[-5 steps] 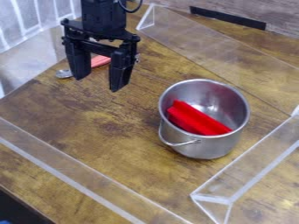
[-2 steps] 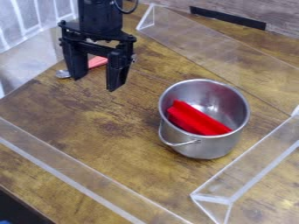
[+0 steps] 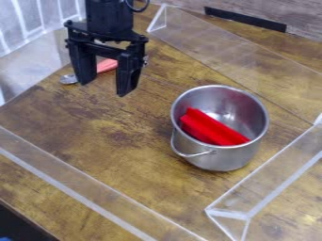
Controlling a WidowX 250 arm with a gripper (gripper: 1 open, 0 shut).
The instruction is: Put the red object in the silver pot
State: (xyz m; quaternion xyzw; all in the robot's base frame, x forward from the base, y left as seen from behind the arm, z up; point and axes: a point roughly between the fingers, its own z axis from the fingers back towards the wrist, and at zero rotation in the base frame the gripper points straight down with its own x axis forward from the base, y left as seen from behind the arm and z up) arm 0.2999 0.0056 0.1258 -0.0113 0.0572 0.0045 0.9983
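The red object [image 3: 213, 127] lies slanted inside the silver pot [image 3: 221, 157], which stands on the wooden table right of centre with its thin wire handle at the near left side. My gripper [image 3: 104, 85] hangs well to the upper left of the pot, pointing down, with its two black fingers [image 3: 128, 77] spread wide and nothing between them. Behind the fingers a small spoon with a pinkish-red handle [image 3: 109, 66] rests on the table.
Clear plastic walls [image 3: 251, 47] fence the wooden table [image 3: 88, 141] on the right, back and front. The spoon's metal bowl [image 3: 67, 80] shows at the left of the gripper.
The gripper shifted only very slightly between the frames and stays open. The red object and pot have not moved.
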